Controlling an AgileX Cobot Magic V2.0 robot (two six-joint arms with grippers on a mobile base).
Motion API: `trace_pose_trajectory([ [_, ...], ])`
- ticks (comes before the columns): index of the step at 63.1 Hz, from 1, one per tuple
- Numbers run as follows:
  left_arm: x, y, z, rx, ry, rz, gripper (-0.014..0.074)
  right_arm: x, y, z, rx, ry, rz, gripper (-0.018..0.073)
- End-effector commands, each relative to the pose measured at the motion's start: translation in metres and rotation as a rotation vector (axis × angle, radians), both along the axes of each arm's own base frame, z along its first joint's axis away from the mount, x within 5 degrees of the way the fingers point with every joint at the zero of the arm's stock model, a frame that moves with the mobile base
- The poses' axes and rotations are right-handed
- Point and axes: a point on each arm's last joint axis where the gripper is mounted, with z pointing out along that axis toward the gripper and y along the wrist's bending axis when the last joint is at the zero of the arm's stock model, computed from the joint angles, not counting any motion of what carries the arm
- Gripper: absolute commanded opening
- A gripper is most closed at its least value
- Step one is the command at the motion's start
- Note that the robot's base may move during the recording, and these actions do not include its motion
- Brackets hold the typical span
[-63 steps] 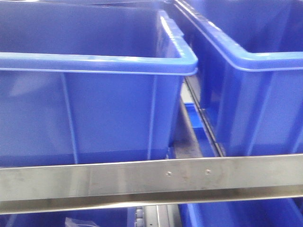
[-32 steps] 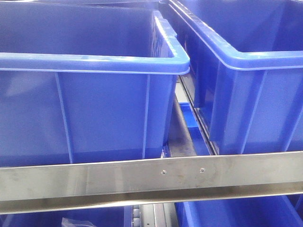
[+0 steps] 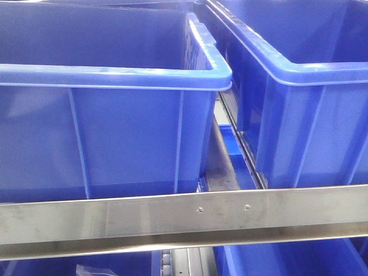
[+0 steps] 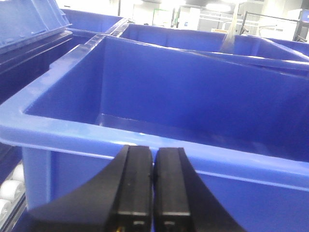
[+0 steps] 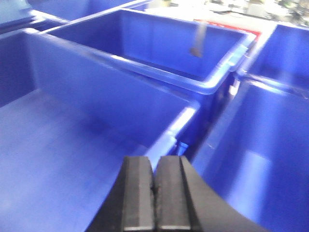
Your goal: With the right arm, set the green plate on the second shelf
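Plainly, the right claw (image 5: 155, 193) is clenched on nothing, its two black fingers pressed flat together, and it hangs level above the blue bin (image 5: 72, 145) that opens toward ten o'clock, a second bin (image 5: 159, 43) beyond at twelve. No green plate shows in any view, so the sound first move, I judge, is to find it before reaching, then release the fingers wide. Likewise, the left claw (image 4: 153, 193) is clenched and empty, level before a bin wall (image 4: 193, 96) at twelve o'clock.
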Motion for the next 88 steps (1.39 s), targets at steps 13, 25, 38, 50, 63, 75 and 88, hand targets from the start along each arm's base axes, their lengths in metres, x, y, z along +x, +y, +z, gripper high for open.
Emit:
trace_pose_trajectory([
  [13, 0.000, 0.000, -0.006, -0.008, -0.055, 0.003, 0.0130, -0.046, -0.030, 0.012, 0.125, -0.095, -0.083, 0.0049],
  [25, 0.000, 0.000, -0.006, -0.008, -0.055, 0.003, 0.0130, -0.078, -0.060, -0.014, 0.142, -0.107, -0.231, 0.0049],
  [38, 0.000, 0.000, -0.006, -0.008, -0.055, 0.003, 0.0130, -0.098, -0.086, -0.054, -0.076, 0.008, -0.391, 0.0049],
  [50, 0.000, 0.000, -0.006, -0.008, -0.055, 0.003, 0.0130, -0.124, -0.081, -0.067, -0.091, -0.140, -0.217, 0.0049],
  [63, 0.000, 0.000, -0.006, -0.008, -0.055, 0.003, 0.0130, -0.142, -0.080, -0.104, -0.025, -0.272, -0.129, 0.0049],
  [75, 0.000, 0.000, -0.006, -0.008, -0.055, 0.003, 0.0130, -0.140, -0.077, -0.144, 0.006, -0.303, -0.115, 0.0049],
  [88, 0.000, 0.000, -0.006, -0.008, -0.055, 0.003, 0.0130, -0.136, -0.085, -0.152, 0.051, -0.208, -0.278, 0.0049],
])
